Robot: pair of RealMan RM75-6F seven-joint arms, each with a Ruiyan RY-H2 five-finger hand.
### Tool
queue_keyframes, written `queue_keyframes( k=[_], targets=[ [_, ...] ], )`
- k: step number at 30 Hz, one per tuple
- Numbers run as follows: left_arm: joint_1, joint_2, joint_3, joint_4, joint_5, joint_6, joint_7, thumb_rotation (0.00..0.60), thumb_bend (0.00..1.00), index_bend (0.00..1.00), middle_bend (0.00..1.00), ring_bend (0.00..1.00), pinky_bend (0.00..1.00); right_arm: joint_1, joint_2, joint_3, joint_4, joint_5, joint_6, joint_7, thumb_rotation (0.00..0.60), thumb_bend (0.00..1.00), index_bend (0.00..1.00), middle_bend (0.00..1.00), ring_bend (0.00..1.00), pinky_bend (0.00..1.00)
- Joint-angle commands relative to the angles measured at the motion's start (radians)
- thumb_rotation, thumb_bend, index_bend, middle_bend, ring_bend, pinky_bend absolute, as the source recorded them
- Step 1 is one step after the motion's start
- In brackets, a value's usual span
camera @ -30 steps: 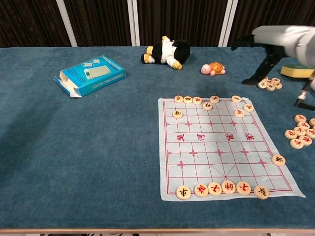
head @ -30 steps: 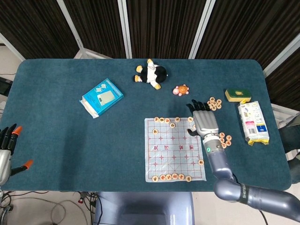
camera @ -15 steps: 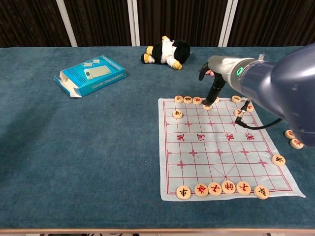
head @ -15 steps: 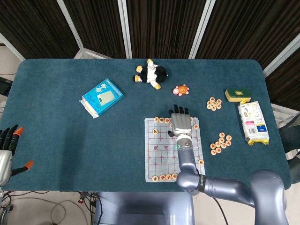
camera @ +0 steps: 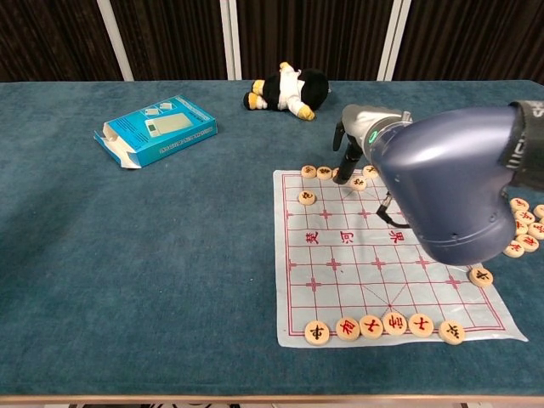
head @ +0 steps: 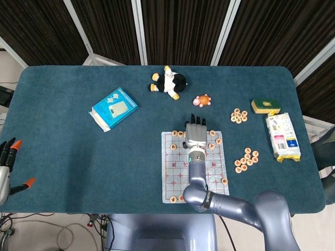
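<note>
Right hand [head: 196,134], fingers extended toward twelve o'clock, hovers over the far row of pieces [camera: 324,172] on the chess mat [camera: 340,280]; any grasp cannot be told. Left hand [head: 6,157] is distant, fingers spread.

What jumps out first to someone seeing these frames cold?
The right hand hangs over the far edge of the chess board, fingers pointing down at the row of wooden pieces there, its big grey arm filling the right of the chest view. Next come the blue box at mid-left and the plush penguin near the far edge.
</note>
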Motion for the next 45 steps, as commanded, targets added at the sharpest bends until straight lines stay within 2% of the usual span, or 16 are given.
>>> queue_keyframes(
  k=[1, 17, 45],
  targets=[
    [0.000, 0.000, -0.001, 0.000, -0.002, -0.001, 0.001, 0.600, 0.05, 0.00, 0.00, 0.00, 0.02, 0.010, -0.023, 0.011, 0.044, -0.011, -0.017, 0.003, 0.600, 0.35, 0.33, 0.00, 0.00, 0.01],
    [-0.001, -0.003, -0.003, -0.001, -0.009, -0.001, 0.012, 0.600, 0.05, 0.00, 0.00, 0.00, 0.02, 0.022, -0.083, 0.043, 0.191, -0.052, -0.067, 0.014, 0.600, 0.35, 0.40, 0.00, 0.00, 0.01],
    [0.000, -0.004, -0.004, -0.006, -0.013, 0.003, 0.015, 0.600, 0.05, 0.00, 0.00, 0.00, 0.02, 0.008, -0.133, 0.084, 0.285, -0.090, -0.104, 0.001, 0.600, 0.35, 0.46, 0.00, 0.00, 0.01]
  ],
)
